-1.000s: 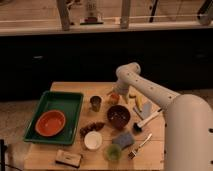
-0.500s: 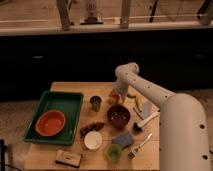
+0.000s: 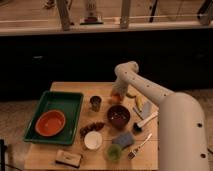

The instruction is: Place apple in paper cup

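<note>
The apple [image 3: 115, 99] is a small orange-red fruit on the wooden table [image 3: 70, 89], between the dark grey-olive cup [image 3: 95, 103] and the banana [image 3: 138, 101]. My gripper [image 3: 116, 93] hangs from the white arm directly over the apple and seems to touch it. The paper cup [image 3: 93, 140] is small and white, standing upright and open near the table's front, left of the blue sponge [image 3: 122, 139]. It is well in front of the gripper.
A dark brown bowl [image 3: 119, 116] sits just in front of the apple. A green tray [image 3: 66, 100] with an orange bowl [image 3: 50, 123] lies at the left. A translucent green cup [image 3: 114, 152], a fork [image 3: 139, 146], a brush [image 3: 143, 121] and a small box [image 3: 68, 158] lie near the front.
The arm has shifted only slightly. The gripper stays at the apple. Nothing on the table has moved.
</note>
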Robot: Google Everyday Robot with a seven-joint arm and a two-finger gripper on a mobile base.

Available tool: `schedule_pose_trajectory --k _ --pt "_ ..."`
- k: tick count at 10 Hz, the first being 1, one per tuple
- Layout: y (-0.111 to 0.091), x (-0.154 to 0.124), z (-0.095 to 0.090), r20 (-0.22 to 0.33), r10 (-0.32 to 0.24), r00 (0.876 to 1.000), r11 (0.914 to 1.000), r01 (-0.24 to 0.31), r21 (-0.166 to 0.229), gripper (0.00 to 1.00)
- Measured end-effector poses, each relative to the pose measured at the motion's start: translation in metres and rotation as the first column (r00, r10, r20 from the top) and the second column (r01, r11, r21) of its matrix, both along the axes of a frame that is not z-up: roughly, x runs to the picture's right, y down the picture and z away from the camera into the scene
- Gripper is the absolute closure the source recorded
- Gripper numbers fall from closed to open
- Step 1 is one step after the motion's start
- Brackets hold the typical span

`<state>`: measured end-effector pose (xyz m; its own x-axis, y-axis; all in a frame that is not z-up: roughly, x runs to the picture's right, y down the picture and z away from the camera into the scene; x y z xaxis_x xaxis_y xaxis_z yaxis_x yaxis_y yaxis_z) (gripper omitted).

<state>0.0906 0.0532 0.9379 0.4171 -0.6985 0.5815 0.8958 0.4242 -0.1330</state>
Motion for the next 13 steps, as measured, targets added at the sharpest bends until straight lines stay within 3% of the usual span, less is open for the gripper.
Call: schedule_pose_trajectory --k 4,9,13 --pt "-0.025 -0.012 -0.026 0.009 -0.036 0.999 0.9993 0.036 0.006 1.0" --pt "-0.039 -0.025 -0.044 0.034 -0.056 0.998 0.9984 0.055 0.014 1.0" --pt "-0.054 -0.037 -0.068 0.065 -0.06 0.996 0.9968 0.056 0.057 1.0"
